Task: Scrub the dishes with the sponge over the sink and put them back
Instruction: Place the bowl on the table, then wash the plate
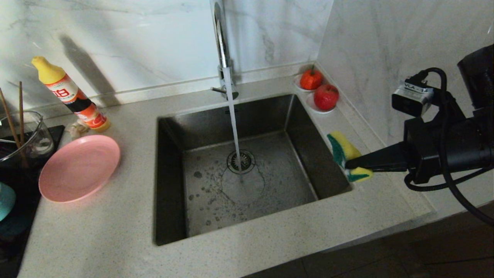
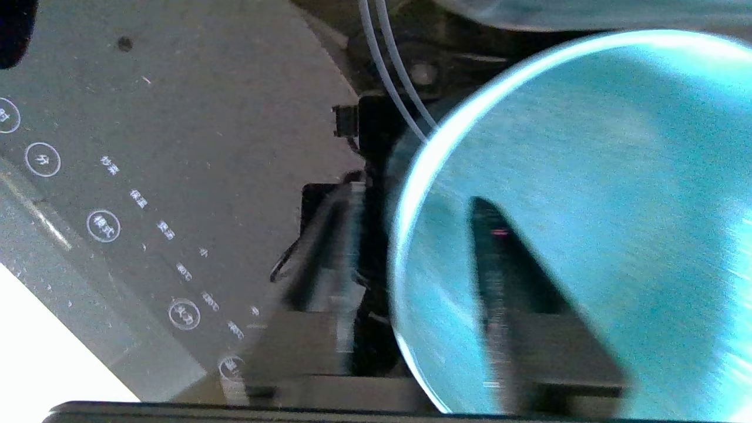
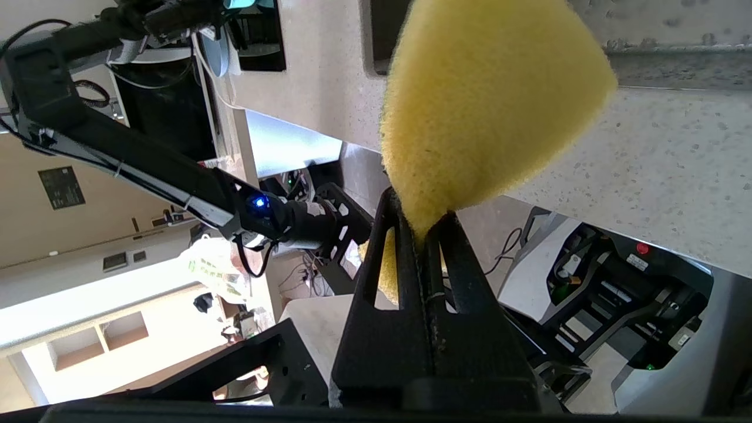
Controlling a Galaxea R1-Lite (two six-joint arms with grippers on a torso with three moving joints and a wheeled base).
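Your right gripper (image 1: 353,164) has its fingers (image 3: 405,247) pinched tight on the sponge (image 1: 347,160), squeezing its near end thin so the yellow face fans out past the tips (the green face shows in the head view). It holds the sponge in the air over the counter (image 1: 239,258) at the right rim of the sink (image 1: 170,181), just outside the basin. Your left gripper (image 2: 420,258) is seen up close only by its own wrist camera: its fingers (image 2: 499,258) stand apart, one inside the teal bowl (image 2: 617,176) and the other outside, with the bowl's rim running between them; you cannot tell whether either finger touches the bowl. Beside the bowl in that view lies a dark cooktop (image 2: 176,147) with printed round symbols. In the head view, a sliver of the bowl shows at the far left edge on the cooktop. The pink plate (image 1: 79,168) lies on the counter left of the sink, its left edge overlapping the cooktop. Behind it stand a glass cup (image 1: 23,135) with chopsticks and a tilted soap bottle (image 1: 71,94). The tap (image 1: 222,46) is running, its stream falling onto the drain (image 1: 241,161). Two red fruits (image 1: 326,96) sit on saucers at the sink's back right corner.
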